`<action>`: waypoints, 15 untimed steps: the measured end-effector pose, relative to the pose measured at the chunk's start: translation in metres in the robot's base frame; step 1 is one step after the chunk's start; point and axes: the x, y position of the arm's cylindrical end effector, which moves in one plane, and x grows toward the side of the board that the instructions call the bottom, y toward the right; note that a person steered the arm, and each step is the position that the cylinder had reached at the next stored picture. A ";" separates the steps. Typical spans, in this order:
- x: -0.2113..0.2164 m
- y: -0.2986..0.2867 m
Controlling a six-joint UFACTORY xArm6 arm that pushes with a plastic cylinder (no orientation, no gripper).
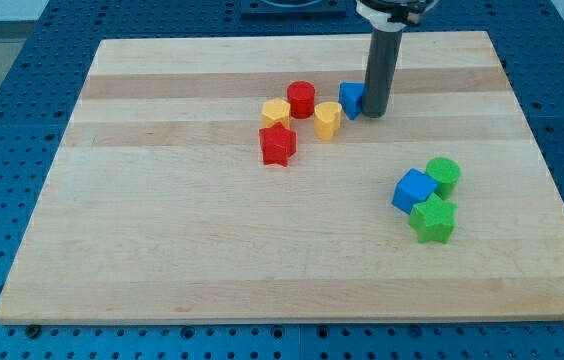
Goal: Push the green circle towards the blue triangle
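**Tip beside the blue triangle, green circle well apart**

No hand on this arm, only a straight dark rod, so nothing opened, nothing closed, nothing held. My tip (374, 114) down on the wooden worktop (162, 250), far and right of centre, pressed against or just beside the right face of the blue triangle (350, 98); actual contact hard to judge, since the rod covers that edge.

Left of the triangle, a loose cluster: yellow heart-like block (328, 119) just beside it, red cylinder (301, 98) a little further left, yellow hexagon-like block (275, 112) touching or nearly touching the cylinder, red star (277, 145) nearer, just in front of the yellow hexagon.

Green circle (444, 175) well apart from the tip, nearer and to the right, in a tight group of three: touching or just beside the blue cube (414, 190) on its left, with the green star (433, 220) directly in front, against both.

Bare board between the two clusters. Blue perforated surface (22, 100) around the worktop on all sides.
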 end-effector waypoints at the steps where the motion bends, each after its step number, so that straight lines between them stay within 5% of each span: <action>1: 0.006 0.001; 4: 0.070 0.127; 7: 0.147 0.106; 10: 0.152 0.043; 15: 0.117 0.075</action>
